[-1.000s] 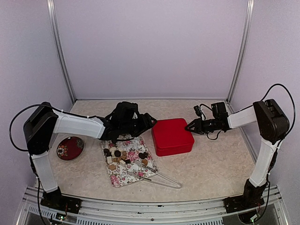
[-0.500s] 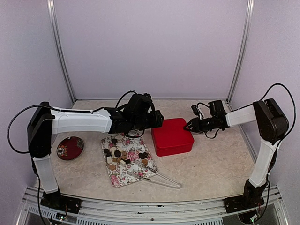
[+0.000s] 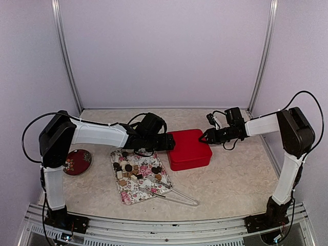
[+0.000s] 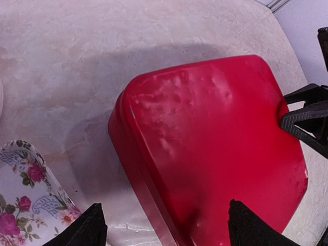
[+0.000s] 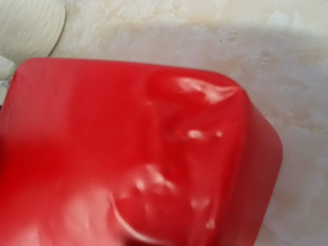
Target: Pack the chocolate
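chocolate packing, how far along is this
Done: nothing packed yet. The chocolates all lie on the floral tray, and the red tin has its lid on. In hand: the left tool is open over the tin's left edge, and the right tool sits at its far right corner. Left: probably open the tin, then move every sweet into it.

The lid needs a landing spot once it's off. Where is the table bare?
Bare table lies right of the tongs, in front of the red box. Left side is crowded: floral tray of chocolates, red dish.
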### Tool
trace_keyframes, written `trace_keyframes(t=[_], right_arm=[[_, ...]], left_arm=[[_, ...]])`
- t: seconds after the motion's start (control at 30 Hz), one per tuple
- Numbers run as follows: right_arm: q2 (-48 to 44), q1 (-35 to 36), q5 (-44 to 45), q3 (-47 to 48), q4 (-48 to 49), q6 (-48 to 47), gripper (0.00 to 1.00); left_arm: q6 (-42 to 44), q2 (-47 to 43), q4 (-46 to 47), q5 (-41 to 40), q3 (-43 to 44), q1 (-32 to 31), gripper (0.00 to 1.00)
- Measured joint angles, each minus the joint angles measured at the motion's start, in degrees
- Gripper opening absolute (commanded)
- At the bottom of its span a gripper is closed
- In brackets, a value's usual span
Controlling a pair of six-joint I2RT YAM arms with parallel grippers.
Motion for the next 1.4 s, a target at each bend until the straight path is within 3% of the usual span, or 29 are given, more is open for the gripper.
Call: trace_keyframes(t=[0.13,0.43,0.77,0.9,1.0,1.17,1.4], right_arm=[[0.0,0.81,1.51,0.7,-0.96,-0.74,0.46],[0.0,3.15,4.7,2.75,-3.65,-2.27,0.46],[0.92,3.85,7.32,4.61,-5.46,-2.86,0.46],[1.99,3.85,7.56,5.84,-5.46,-2.84,0.47],[2.29,3.85,7.61,6.08,-5.29,-2.91,0.53],[2.36,4.31,8.26,6.08,-5.05,-3.15,0.63],[1.86,4.11,8.9,6.78,-6.67,-3.54,0.71]], left_arm=[[-1.03,1.86,0.07,1.68,0.0,0.0,0.74],[-2.4,3.23,2.21,5.22,0.07,0.28,0.47],[-4.96,3.26,2.97,7.02,-0.02,2.03,0.34],[-5.42,3.26,3.39,7.32,-0.02,2.62,0.35],[-5.05,3.23,3.23,6.97,0.0,2.62,0.38],[-2.16,3.21,2.19,5.33,0.44,2.12,0.57],[1.03,2.23,-0.66,2.58,0.57,2.16,0.62]])
